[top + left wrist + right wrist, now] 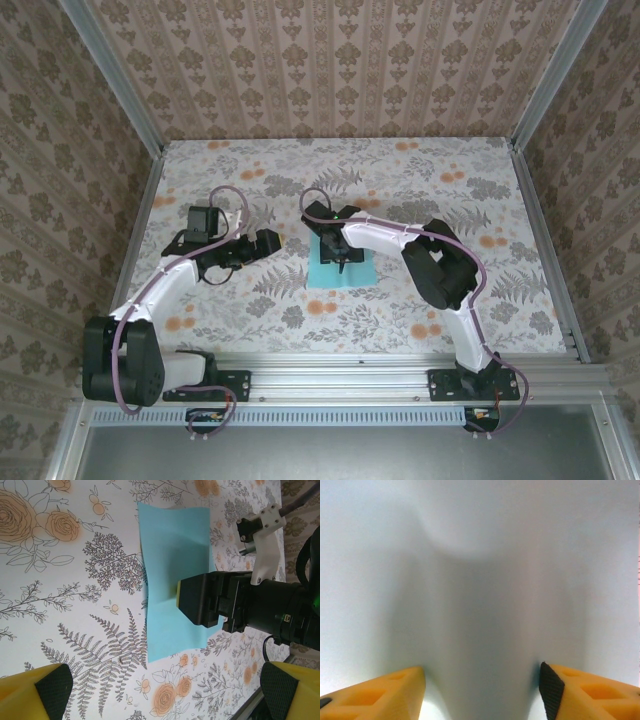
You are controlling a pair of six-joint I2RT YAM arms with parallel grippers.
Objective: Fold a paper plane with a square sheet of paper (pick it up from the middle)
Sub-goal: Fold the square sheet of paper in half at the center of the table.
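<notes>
**A:** How far along is it?

**B:** Barely begun, I'd judge. Nothing on the floral table (pixel 250 165) is folded, so all the creasing is left to do.

**A:** And the arms?

**B:** The right gripper (pixel 482 680) is down at the table's middle. Its fingers are apart and their tips press on the sheet (pixel 170 545). The sheet's middle is already bulging up between them. The left gripper (pixel 165 680) hangs over the table's left half, spread wide and holding nothing.

**A:** The sheet itself?

**B:** It lies buckled at the table's middle, a little toward the near edge. It is thin, matte and light turquoise, and roughly square. Its side edges bow inward where the tips bear down. It looks limp enough to buckle into a ridge.

**A:** And the fingers?

**B:** Yellow plastic, wedge-shaped, with black pads (pixel 548 687).
</notes>
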